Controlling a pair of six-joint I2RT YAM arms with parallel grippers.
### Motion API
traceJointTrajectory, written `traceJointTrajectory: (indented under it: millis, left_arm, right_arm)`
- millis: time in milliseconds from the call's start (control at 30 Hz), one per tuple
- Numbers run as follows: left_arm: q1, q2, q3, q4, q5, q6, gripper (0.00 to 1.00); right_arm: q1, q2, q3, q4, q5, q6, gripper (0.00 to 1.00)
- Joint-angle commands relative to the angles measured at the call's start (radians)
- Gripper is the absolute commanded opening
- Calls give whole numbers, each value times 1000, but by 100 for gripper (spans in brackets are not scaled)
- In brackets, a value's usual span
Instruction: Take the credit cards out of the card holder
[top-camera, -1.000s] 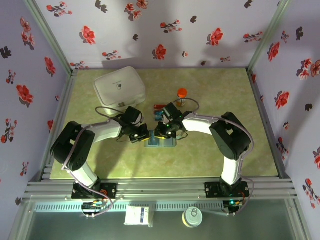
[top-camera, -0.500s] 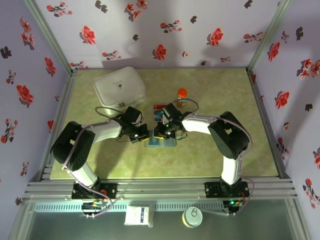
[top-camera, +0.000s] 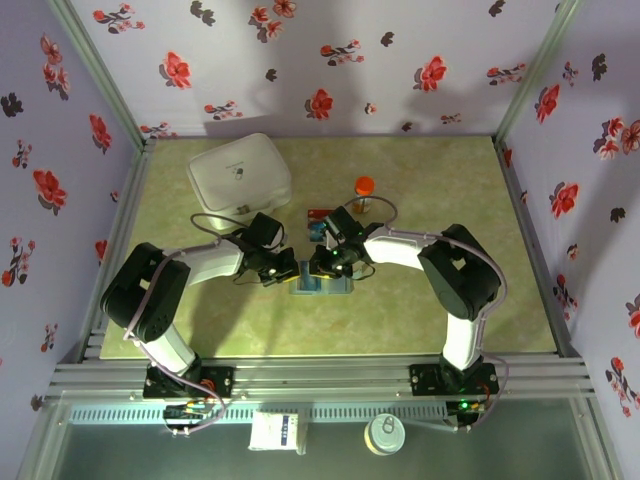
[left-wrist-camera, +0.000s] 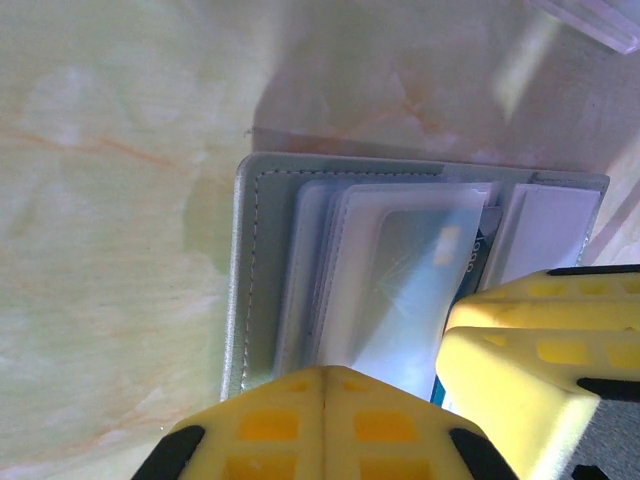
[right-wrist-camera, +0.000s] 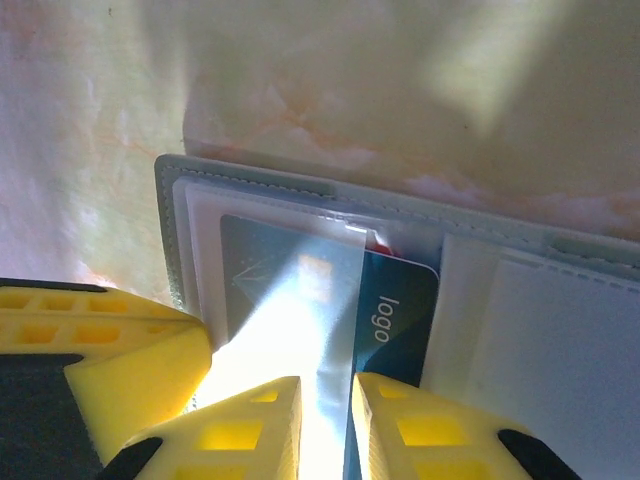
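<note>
Both arms crowd the card holder (top-camera: 322, 287), which lies open on the table (top-camera: 450, 200) a little toward 6 o'clock from centre. Hardly anything has shifted over the last second. From above, the wrists sit where they were, and only the right arm's elbow has wavered a touch.

The left pincer (left-wrist-camera: 322, 400) is clenched with its pads pressed together. It bears down on the card holder's edge at 6 o'clock in its own view, apparently to pin it. The right pincer (right-wrist-camera: 325, 415) has its jaws barely parted, with a bright strip of clear sleeve (right-wrist-camera: 300, 300) running between them. Whether they actually pinch that sleeve or the blue-teal card (right-wrist-camera: 395, 320) under it, I cannot tell. That card's printed end shows bare beyond the sleeve toward 3 o'clock.

A red card (top-camera: 320, 213) lies loose on the table at 12 o'clock of the card holder. The stillness reads as a careful grip adjustment rather than progress, and the blue-teal card has yet to be drawn free.
</note>
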Motion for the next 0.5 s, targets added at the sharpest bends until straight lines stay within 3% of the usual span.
traceJointTrajectory:
  millis: [0, 467]
  left_arm:
    - [6, 2, -16, -35, -23, 10, 4]
    - [-11, -30, 7, -57, -18, 1, 3]
  right_arm:
    - [1, -21, -6, -91, 50, -26, 23]
    - [1, -63, -10, -75, 27, -38, 24]
